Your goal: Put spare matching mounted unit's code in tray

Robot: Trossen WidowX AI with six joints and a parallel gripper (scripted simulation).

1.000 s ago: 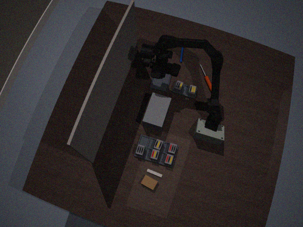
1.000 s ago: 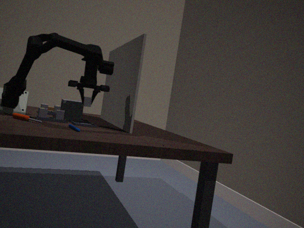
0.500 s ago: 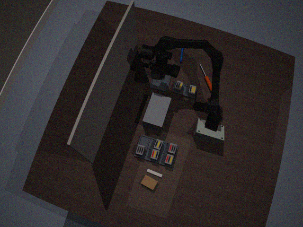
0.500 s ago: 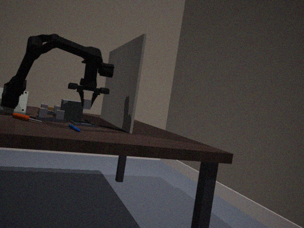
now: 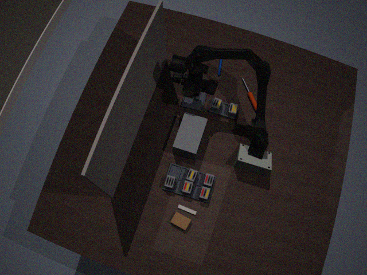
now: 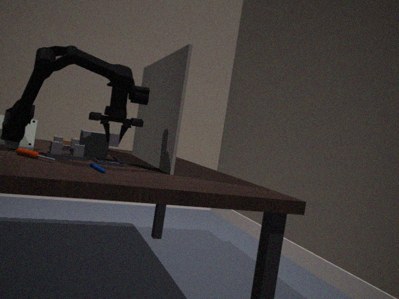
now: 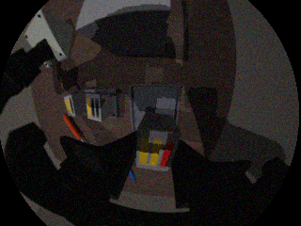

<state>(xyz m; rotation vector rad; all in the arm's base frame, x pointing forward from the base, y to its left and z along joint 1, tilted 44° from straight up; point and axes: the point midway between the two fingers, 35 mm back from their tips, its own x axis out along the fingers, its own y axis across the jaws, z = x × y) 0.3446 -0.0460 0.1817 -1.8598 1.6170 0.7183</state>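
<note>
One spare (image 6: 114, 139) (image 7: 153, 153) is clamped in the gripper (image 5: 160, 71) (image 6: 113, 142) (image 7: 156, 134), striped face toward the wrist camera, its yellow, yellow and red stripes running lengthwise toward the tray (image 5: 189, 103) (image 7: 177, 101).

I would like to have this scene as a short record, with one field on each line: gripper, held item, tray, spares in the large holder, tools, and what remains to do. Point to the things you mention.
gripper: shut on the held spare, above the table (image 6: 114, 138) (image 7: 158, 176)
held spare: grey block (image 6: 114, 140) (image 7: 152, 159), yellow, yellow and red bars
tray: grey, shallow (image 5: 189, 103) (image 7: 133, 108), below the gripper
large holder: grey (image 5: 176, 170), five spares
tools: orange-handled screwdriver (image 5: 252, 99) (image 6: 27, 152) (image 7: 71, 126)
remaining: lower spare into tray, release
code match: cannot tell
</note>
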